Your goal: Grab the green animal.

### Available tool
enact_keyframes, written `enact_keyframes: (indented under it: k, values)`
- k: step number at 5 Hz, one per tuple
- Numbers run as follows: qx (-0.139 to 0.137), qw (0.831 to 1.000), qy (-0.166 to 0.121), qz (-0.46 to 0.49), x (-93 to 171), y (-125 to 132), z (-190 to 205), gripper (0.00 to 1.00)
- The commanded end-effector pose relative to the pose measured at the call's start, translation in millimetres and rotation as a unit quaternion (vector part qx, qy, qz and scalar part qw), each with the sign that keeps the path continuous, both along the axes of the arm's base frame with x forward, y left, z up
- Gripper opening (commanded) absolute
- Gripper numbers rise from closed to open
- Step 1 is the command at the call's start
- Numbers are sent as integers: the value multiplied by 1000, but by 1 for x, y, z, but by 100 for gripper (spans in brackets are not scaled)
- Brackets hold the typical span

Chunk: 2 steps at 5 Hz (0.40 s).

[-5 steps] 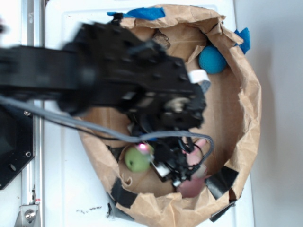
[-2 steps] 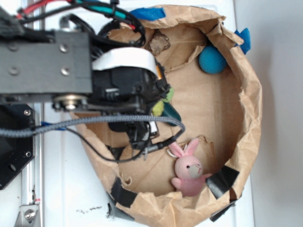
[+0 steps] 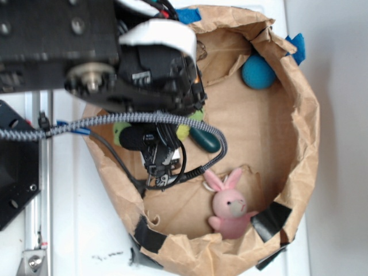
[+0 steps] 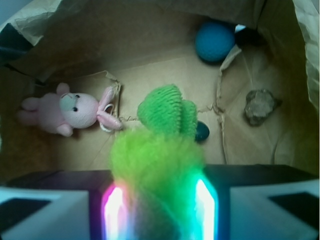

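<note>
While fingers (image 4: 159, 210) clamp green animal (image 4: 162, 135), we hold it above bag (image 3: 299, 126) floor, bunny (image 4: 70, 112) and blue ball (image 4: 215, 41) below.

The green animal (image 4: 162, 137) is a small, fuzzy yellow-green toy with a brighter knitted green patch on top; it fills the lower centre of the wrist view, pinched between two lit pads.

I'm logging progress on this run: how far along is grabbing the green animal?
Done: in the wrist view the green animal sits between the fingers of the gripper, which looks shut on it. In hand: the exterior view shows the toy under the arm, inside the paper bag. The pink bunny lies untouched. Left: perhaps confirming the grip holds.
</note>
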<state>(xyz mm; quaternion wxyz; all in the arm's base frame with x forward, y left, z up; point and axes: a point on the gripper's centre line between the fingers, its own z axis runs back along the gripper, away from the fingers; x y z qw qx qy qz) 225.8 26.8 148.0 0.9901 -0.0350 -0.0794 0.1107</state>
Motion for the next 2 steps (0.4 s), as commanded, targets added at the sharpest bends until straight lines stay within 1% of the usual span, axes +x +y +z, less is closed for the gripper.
enact_keyframes:
  k: [1,2]
  values:
    - [-7,999,-9,34,9,5,28,0]
    - [0,999,-10,45,17,1,22,0]
